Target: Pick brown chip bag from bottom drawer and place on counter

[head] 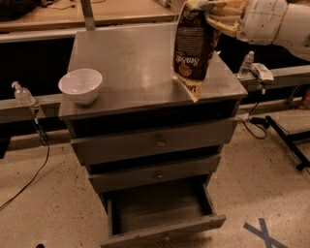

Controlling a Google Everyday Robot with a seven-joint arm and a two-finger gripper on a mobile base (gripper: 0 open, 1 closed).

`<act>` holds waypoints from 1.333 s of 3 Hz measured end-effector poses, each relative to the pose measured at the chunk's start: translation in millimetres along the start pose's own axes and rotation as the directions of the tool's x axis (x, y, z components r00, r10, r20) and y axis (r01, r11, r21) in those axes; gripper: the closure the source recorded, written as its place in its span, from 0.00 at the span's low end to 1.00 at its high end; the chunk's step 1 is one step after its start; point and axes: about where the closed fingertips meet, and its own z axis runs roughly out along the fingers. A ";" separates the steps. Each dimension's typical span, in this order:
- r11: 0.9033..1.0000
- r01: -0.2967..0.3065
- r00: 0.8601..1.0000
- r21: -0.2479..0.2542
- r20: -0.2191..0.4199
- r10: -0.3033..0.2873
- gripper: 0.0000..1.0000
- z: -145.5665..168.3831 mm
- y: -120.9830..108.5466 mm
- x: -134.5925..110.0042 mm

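tool (207, 10) – clamping brown chip bag (193, 48), over counter (131, 63)

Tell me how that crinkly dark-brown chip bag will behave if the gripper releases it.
The crinkly dark-brown chip bag hangs tilted from the gripper above the scuffed grey counter's right side, pinched at its top, so probably light and floppy. Released, it would likely flop flat. Its lower corner is near the front edge, so it might slide off.

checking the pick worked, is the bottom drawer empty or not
Empty: the bottom drawer stands open, its grey floor bare. The gripper, over the counter, holds the brown chip bag.
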 end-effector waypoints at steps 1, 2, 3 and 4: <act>0.999 -0.054 0.998 -0.008 0.037 0.054 1.00 17.6 0.5 29.5; 0.994 -0.113 0.988 0.002 0.106 0.112 1.00 30.5 -2.3 43.0; 0.989 -0.146 0.967 -0.010 0.207 0.145 0.84 33.2 0.4 43.0; 0.981 -0.196 0.955 0.016 0.232 0.187 0.61 5.5 2.5 48.1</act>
